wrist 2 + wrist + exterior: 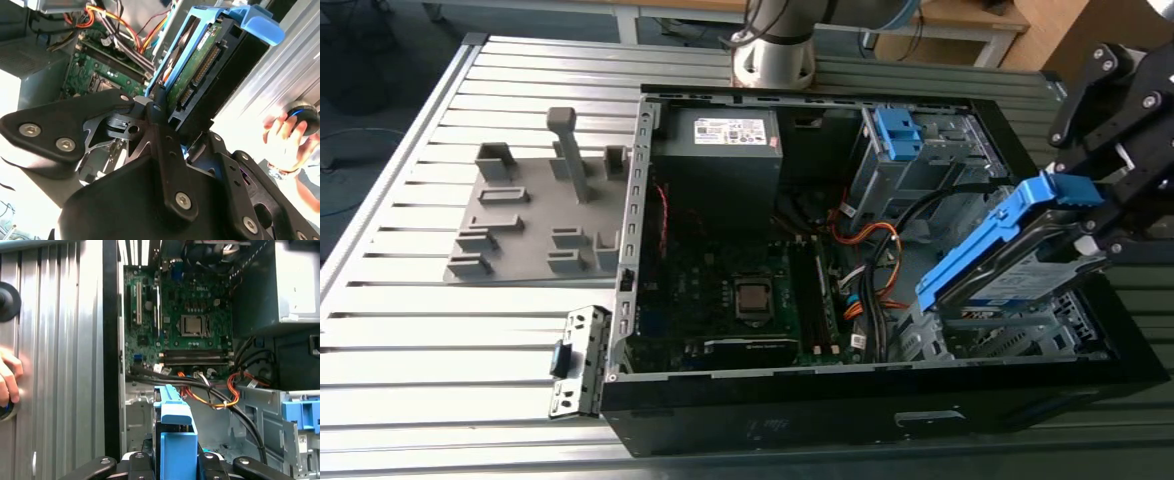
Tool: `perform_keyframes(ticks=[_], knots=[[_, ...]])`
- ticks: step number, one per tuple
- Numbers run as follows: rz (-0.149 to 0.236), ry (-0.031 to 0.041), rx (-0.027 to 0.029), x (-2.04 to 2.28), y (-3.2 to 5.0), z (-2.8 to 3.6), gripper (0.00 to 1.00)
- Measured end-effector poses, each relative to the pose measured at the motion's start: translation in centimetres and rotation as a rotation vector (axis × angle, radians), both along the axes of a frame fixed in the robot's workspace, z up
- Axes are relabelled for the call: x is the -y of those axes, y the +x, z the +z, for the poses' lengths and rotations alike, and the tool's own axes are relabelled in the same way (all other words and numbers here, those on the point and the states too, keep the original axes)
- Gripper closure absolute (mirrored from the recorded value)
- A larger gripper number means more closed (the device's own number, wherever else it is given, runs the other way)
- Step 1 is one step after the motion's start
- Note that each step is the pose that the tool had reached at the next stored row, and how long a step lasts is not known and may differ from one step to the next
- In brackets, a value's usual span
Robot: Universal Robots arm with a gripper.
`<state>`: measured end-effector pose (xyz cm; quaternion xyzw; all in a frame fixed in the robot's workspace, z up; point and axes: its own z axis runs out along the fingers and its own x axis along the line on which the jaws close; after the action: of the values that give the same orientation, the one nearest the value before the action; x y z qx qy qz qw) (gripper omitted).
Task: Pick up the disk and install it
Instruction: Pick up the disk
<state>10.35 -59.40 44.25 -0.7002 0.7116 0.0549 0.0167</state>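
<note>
The claw [1105, 228] is clenched tight on the disk [1001, 255], blue frame and all. It holds the disk tilted over the open computer case [640, 260], just above the metal drive cage [1014, 335] in the corner at the exterior view's right. In the second wrist view the fingers [161, 135] pinch one end of the drive from both faces, with the green circuit board and connector showing and the blue handle pointing away. Down below sits the motherboard [734, 290], and a tangle of orange and black cables [887, 250] runs just beside the cage. That's the hazard, I'd say. To do this well, the disk wants levelling so its blue rails line up square with the cage's slot, then slow and straight, with no cable trapped underneath. Grip matters too, since any slip in the claw would skew the frame. A person's hand [282, 135] sits out over the slatted table [427, 330], outside the case wall.
</note>
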Motion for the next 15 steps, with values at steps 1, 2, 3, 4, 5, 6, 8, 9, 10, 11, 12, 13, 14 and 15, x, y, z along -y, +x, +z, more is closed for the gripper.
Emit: perform_keyframes(ticks=[1,2,3,4,5,6,8,9,10,11,12,13,14,15], knots=[[0.000,-0.0001,-0.0007,-0.04,0.32,-0.06,0.64],[0.000,-0.0002,-0.0014,-0.09,0.67,-0.10,0.64],[0.000,-0.0002,-0.0021,-0.14,1.00,-0.15,0.64],[0.000,-0.0003,-0.0024,-0.21,1.25,-0.19,0.64],[0.000,-0.0001,-0.0025,-0.30,1.42,-0.21,0.64],[0.000,0.0001,-0.0025,-0.39,1.58,-0.23,0.64],[0.001,0.0000,-0.0026,-0.49,1.92,-0.23,0.64],[0.001,0.0001,-0.0028,-0.51,2.10,-0.23,0.64],[0.001,0.0001,-0.0029,-0.51,2.23,-0.24,0.64],[0.001,0.0000,-0.0029,-0.52,2.28,-0.23,0.64],[0.001,0.0001,-0.0029,-0.52,2.28,-0.23,0.64],[0.001,0.0000,-0.0030,-0.52,2.28,-0.23,0.64],[0.001,0.0001,-0.0032,-0.52,2.28,-0.23,0.64],[0.001,0.0001,-0.0032,-0.52,2.28,-0.23,0.64]])
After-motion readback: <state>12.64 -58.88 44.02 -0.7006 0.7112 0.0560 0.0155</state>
